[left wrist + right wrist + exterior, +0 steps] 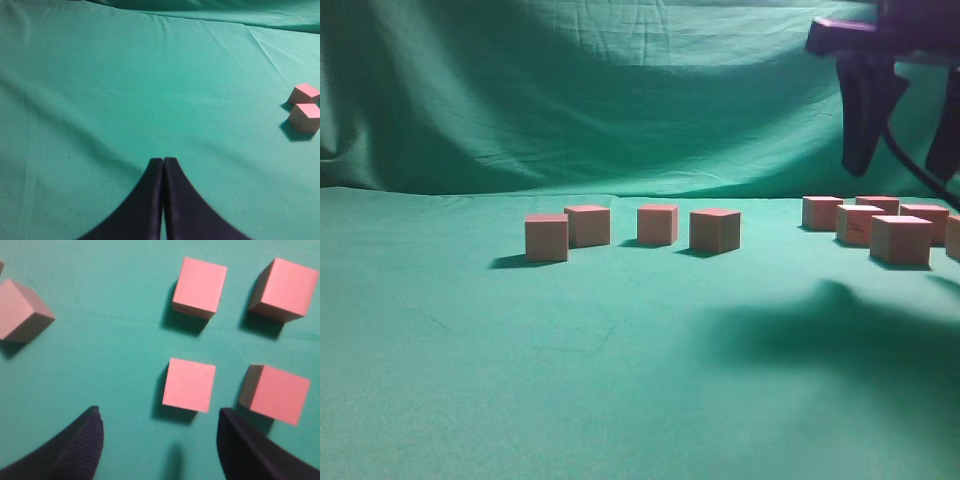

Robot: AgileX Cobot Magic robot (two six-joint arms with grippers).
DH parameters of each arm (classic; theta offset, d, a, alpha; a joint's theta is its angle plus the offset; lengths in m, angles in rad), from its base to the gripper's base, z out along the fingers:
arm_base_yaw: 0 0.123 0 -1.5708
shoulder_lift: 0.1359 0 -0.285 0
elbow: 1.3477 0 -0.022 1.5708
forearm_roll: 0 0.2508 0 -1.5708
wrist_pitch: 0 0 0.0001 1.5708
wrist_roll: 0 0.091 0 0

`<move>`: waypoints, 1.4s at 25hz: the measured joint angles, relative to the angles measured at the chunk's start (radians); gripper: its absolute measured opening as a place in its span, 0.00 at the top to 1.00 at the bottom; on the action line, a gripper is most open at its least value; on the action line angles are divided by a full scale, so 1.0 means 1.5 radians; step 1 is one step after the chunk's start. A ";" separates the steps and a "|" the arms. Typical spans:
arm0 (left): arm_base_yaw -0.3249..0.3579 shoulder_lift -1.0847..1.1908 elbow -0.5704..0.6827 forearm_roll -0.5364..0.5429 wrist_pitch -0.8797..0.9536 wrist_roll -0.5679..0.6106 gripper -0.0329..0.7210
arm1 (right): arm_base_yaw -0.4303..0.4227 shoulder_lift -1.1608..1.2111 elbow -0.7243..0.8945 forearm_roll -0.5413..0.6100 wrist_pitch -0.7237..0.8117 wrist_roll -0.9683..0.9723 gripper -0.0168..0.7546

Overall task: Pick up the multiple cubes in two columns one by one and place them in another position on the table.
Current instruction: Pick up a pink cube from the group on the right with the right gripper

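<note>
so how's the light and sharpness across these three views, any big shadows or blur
Exterior view: soft and dim, a broad dark shadow falls on the table below the raised right end effector. Left wrist view: evenly lit, fairly sharp, short shadows beside two cubes. Right wrist view: cubes slightly blurred, tops washed pale pink, shadows falling to their lower left.

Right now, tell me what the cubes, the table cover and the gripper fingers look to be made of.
Cubes: likely wood, with tan matte sides, sharp edges and painted pink tops.
Table cover: green cloth, matte, with faint creases.
Right gripper fingers: dark, probably plastic or rubber; fine ridges line the inner face.
</note>
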 joint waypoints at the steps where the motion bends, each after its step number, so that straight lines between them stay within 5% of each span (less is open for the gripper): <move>1: 0.000 0.000 0.000 0.000 0.000 0.000 0.96 | 0.000 0.009 0.000 0.000 -0.012 -0.001 0.37; 22: 0.000 0.000 0.000 0.000 0.000 0.000 0.96 | -0.001 0.115 -0.001 -0.053 -0.087 0.032 0.37; 28: 0.000 0.000 0.000 0.000 0.000 0.000 0.96 | -0.001 0.120 -0.012 -0.054 -0.090 0.039 0.66; 35: 0.000 0.000 0.000 0.000 0.000 0.000 0.96 | 0.016 0.108 -0.102 -0.046 -0.001 0.040 0.64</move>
